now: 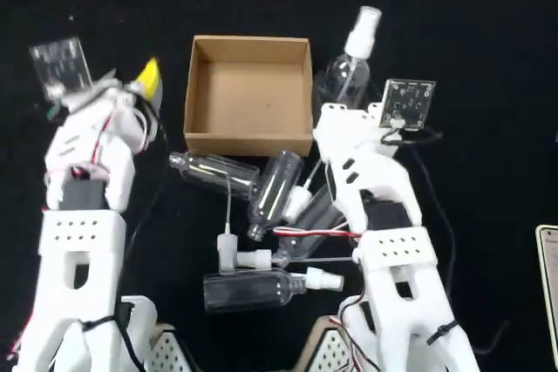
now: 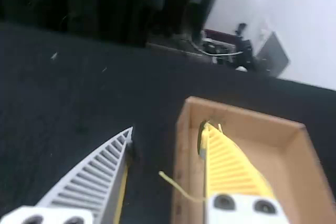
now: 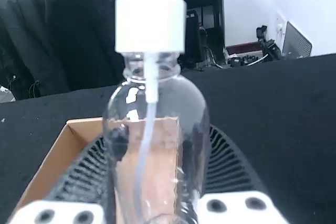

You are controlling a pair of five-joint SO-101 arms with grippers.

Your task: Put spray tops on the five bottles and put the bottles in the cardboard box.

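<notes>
The cardboard box [image 1: 250, 93] stands open and empty at the back centre. My right gripper [image 1: 338, 104] is shut on a clear bottle [image 1: 347, 71] with a white spray top [image 1: 363, 28], held upright just right of the box; in the right wrist view the bottle [image 3: 155, 145] sits between the dark fingers [image 3: 226, 163] with the box [image 3: 63, 153] behind. My left gripper [image 2: 167, 132] is open beside the box's left wall [image 2: 184, 166], holding nothing. Three uncapped bottles [image 1: 275, 185] lie in front of the box. A capped bottle [image 1: 253, 290] lies nearer. Loose spray tops [image 1: 240, 254] lie between them.
The lying bottles, spray tops and their thin tubes crowd the space between the two arms. A red and white cable [image 1: 309, 233] crosses one bottle. A white object [image 1: 549, 259] lies at the table's right edge. Bare black cloth extends left of the box and at the far right.
</notes>
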